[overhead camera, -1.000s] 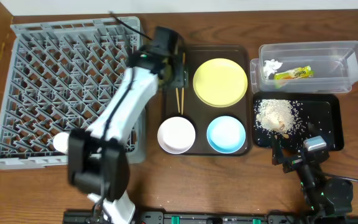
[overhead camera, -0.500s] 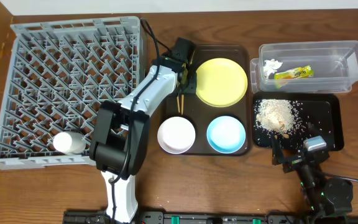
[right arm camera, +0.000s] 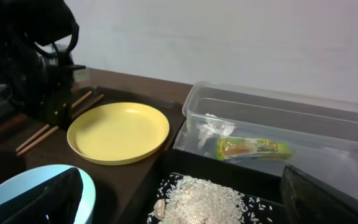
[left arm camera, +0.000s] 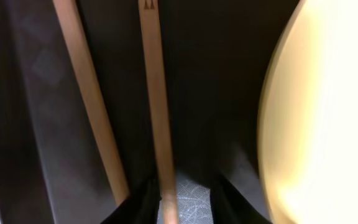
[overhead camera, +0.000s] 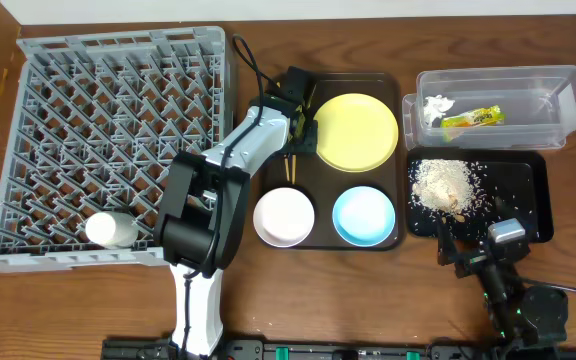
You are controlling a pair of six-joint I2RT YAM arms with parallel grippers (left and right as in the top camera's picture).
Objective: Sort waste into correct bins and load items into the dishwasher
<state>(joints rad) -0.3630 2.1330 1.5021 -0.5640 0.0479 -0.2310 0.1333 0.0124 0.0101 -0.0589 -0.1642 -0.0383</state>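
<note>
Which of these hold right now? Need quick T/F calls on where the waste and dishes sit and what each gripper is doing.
1. The snack wrapper lies in the clear tub. True.
2. The yellow plate is loaded in the dish rack. False: it sits on the brown tray.
3. The small white cup lies in the dish rack. True.
4. The rice pile is in the white bowl. False: it is on the black tray.
5. The left gripper straddles one of the chopsticks. True.
6. The right gripper holds the blue bowl. False: it is open and empty, beside the black tray.
</note>
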